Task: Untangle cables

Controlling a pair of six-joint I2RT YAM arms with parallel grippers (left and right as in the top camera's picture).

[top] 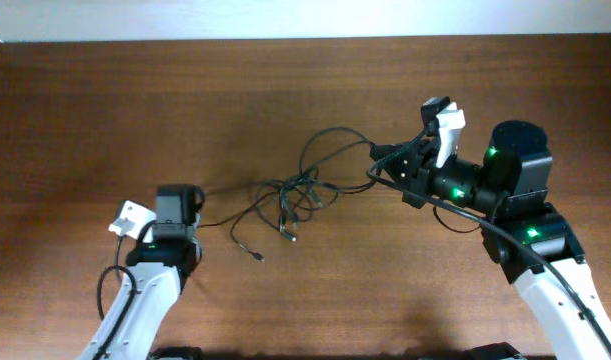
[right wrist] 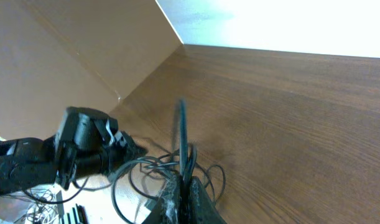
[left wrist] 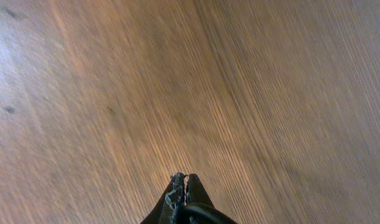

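The cables [top: 293,196] are thin black cords in a loose tangle at the table's middle, with a wide loop [top: 330,145] arching toward the right. My right gripper [top: 378,162] is shut on that loop; in the right wrist view a strand [right wrist: 181,134] rises straight out from between its jaws [right wrist: 182,182], and the tangle [right wrist: 153,169] lies beyond. My left gripper [top: 199,200] sits at the tangle's left end, where a strand [top: 230,188] runs to it. In the left wrist view its fingers [left wrist: 186,178] stand almost together, with a black cord [left wrist: 199,211] at their base.
A free cable end with a small plug [top: 257,256] trails toward the front. The table's back edge [top: 305,38] meets a pale wall. The left arm [right wrist: 78,149] shows in the right wrist view beyond the tangle. Bare wood fills the left wrist view.
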